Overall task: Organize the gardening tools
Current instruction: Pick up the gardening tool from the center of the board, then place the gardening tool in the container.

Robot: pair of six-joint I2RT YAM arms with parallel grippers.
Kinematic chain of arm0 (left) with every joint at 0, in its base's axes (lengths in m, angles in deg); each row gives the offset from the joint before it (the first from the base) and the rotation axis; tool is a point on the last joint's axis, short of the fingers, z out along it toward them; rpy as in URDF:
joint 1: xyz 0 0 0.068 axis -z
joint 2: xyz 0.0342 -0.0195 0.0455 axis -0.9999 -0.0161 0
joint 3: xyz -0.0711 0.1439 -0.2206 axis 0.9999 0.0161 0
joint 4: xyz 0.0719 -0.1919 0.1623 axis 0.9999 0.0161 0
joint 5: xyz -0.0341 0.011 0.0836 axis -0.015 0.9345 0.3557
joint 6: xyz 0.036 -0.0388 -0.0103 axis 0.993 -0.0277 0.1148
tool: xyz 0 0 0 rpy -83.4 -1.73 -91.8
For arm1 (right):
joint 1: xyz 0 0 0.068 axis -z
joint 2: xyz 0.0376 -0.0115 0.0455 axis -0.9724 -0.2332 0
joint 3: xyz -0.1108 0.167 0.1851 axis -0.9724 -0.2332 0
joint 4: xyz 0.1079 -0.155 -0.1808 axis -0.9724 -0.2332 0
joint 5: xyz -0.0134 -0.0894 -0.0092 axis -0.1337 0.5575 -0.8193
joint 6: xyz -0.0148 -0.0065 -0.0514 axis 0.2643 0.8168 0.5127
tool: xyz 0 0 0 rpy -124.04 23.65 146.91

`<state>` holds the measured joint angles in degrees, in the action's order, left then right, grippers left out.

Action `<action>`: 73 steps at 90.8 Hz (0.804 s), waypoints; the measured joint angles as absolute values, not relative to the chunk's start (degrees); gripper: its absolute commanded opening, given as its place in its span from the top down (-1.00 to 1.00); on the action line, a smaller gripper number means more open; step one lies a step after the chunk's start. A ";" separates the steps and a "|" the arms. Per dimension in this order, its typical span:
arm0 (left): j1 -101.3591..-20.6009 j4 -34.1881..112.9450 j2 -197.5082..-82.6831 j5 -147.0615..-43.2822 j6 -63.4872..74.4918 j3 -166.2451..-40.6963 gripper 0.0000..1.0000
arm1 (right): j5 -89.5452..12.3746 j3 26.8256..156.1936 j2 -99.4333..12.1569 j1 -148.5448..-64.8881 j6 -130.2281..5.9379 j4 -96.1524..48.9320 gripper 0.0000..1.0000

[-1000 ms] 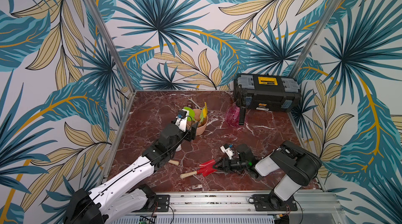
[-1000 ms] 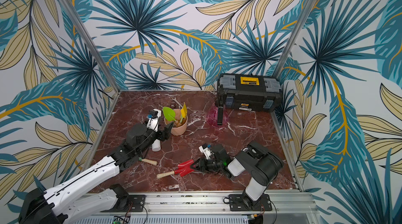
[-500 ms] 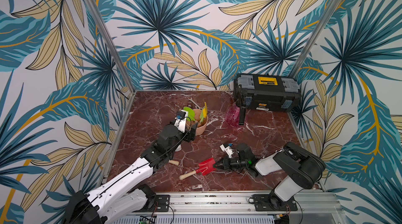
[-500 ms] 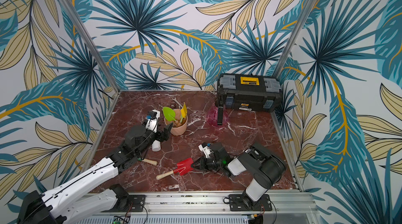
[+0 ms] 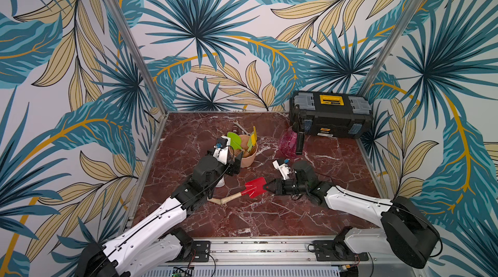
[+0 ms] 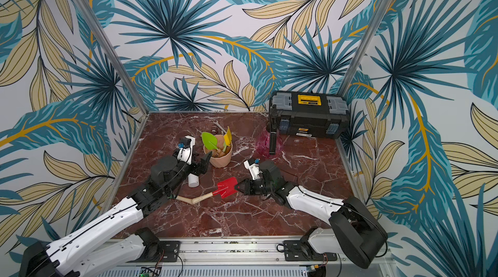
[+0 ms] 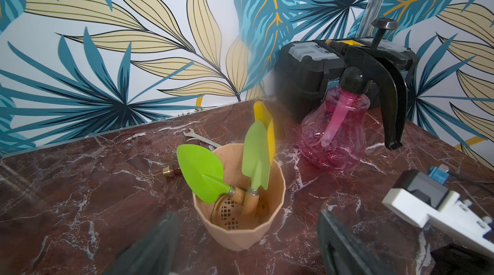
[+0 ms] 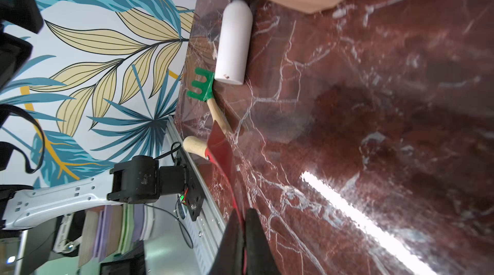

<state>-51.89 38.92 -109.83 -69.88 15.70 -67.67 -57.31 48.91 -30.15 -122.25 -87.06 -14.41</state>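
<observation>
The red shovel (image 5: 254, 187) (image 6: 226, 187) hangs above mid-table with its blade edge clamped in my shut right gripper (image 5: 268, 187) (image 8: 242, 213). In the right wrist view the blade (image 8: 222, 150) stands on edge, and the dark green rake (image 8: 201, 86) lies just past its handle. My left gripper (image 6: 202, 166) (image 7: 246, 223) hangs open and empty in front of the peach pot (image 5: 249, 158) (image 7: 280, 188). The pot holds two lime-green trowels (image 7: 203, 172) (image 7: 256, 153) and the yellow scoop (image 7: 264, 116). In both top views my left arm hides the rake's head.
A white bottle (image 5: 220, 182) (image 8: 234, 46) lies beside the left arm. A silver wrench (image 7: 199, 137) and a brass fitting (image 7: 171, 171) lie behind the pot. The pink spray bottle (image 5: 288, 142) and black toolbox (image 5: 331, 119) stand at the back right.
My right gripper has shut on the red shovel's blade and drawn the shovel a little away from the front edge. My left gripper has opened slightly wider beside the pot.
</observation>
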 measured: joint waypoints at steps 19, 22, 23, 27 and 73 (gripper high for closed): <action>-51.89 39.57 -109.22 -69.86 15.78 -67.67 -0.78 | -50.49 59.66 -30.04 -122.23 -78.13 -29.21 1.00; -51.89 39.75 -109.18 -69.86 15.80 -67.67 -0.79 | -49.48 61.63 -30.04 -122.25 -76.66 -31.33 1.00; -51.89 39.81 -109.16 -69.86 15.83 -67.67 -0.80 | -49.20 62.20 -30.04 -122.25 -76.18 -31.85 1.00; -51.89 40.12 -109.05 -69.86 15.85 -67.67 -0.81 | -47.91 64.82 -30.04 -122.25 -74.28 -34.32 1.00; -51.89 42.76 -103.41 -69.14 15.76 -67.67 -1.00 | -34.51 90.98 -33.25 -122.25 -55.77 -53.01 1.00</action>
